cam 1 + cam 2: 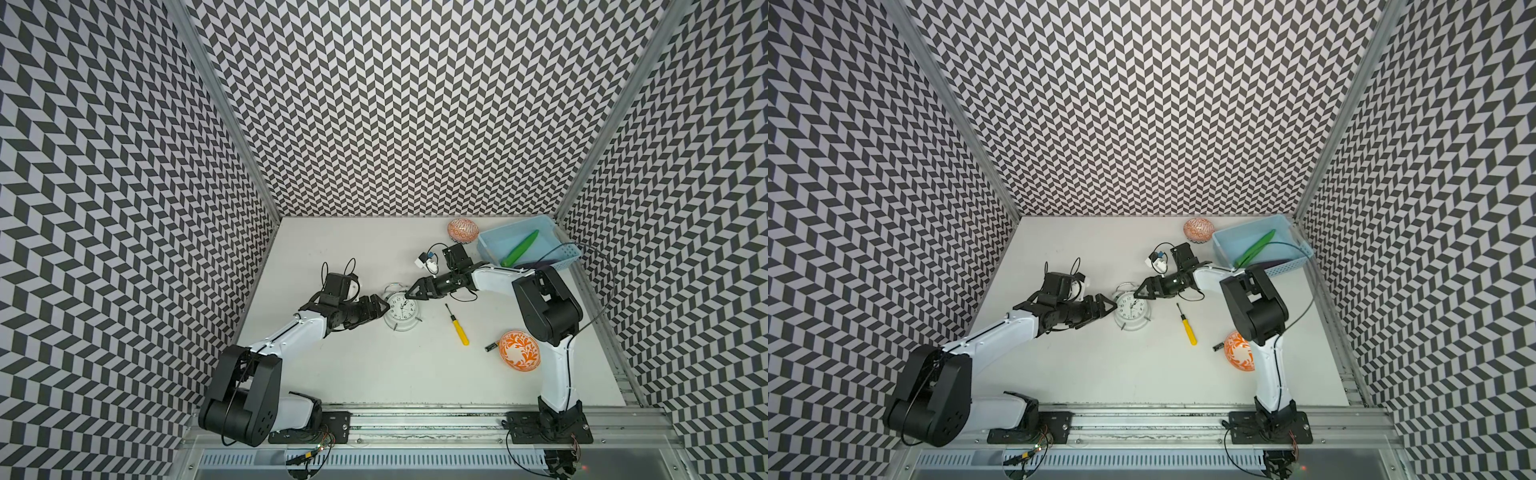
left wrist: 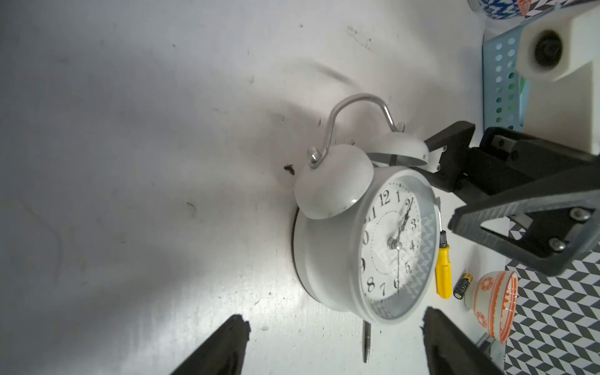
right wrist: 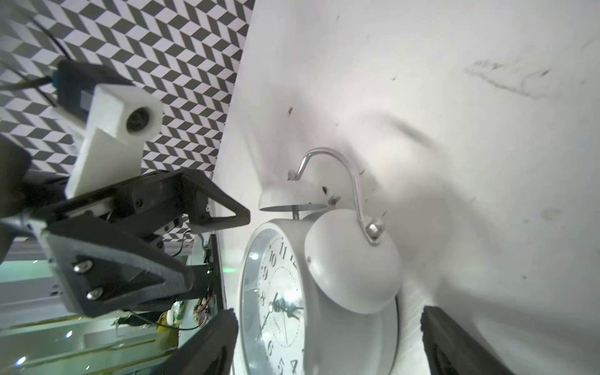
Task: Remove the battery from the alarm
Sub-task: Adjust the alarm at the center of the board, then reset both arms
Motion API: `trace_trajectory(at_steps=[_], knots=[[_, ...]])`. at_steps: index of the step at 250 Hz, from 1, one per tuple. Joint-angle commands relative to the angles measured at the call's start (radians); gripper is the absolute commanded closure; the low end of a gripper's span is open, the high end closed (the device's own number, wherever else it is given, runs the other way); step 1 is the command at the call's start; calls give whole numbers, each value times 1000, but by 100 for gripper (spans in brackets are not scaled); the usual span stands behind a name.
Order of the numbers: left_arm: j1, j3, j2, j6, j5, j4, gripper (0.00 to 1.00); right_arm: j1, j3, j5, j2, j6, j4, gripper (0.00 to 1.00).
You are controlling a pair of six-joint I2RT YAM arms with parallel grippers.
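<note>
The alarm is smooth, glossy white-painted metal, its wire handle bare and shiny, its clear front reflective, probably glass. The surface is matt white, scuffed; the screwdriver has a glossy yellow plastic grip.

Both top views reach me bright and evenly lit from overhead, with soft shadows on the table and the patterned walls bowing toward the frame edges. My wrist views are duller: grey shadows around the alarm, glare on its glass, nearest fingertips blurred.
</note>
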Motion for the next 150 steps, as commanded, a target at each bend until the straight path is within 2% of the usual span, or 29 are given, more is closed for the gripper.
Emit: trace_trajectory(at_steps=[1,19,43,62,82,103,131,150], knots=[[1,28,-28,5,-25,29,15,-17,-8,220,-127,-48,-107,5],[5,96,-64,53,-116,-43,10,-34,-65,399,-255,-41,-82,2],[5,179,-137,121,-295,-100,0,-74,-229,731,-498,-13,50,0],[5,208,-194,165,-456,-89,0,-122,-390,953,-696,4,185,0],[6,169,-243,210,-632,-11,0,-179,-563,1121,-883,-28,347,0],[17,89,-253,228,-802,100,0,-234,-739,1235,-1015,-51,530,0],[61,-38,-212,280,-926,296,0,-309,-917,1314,-1106,-49,679,0],[127,-119,-180,308,-919,459,0,-333,-1037,1361,-1132,-94,817,0]])
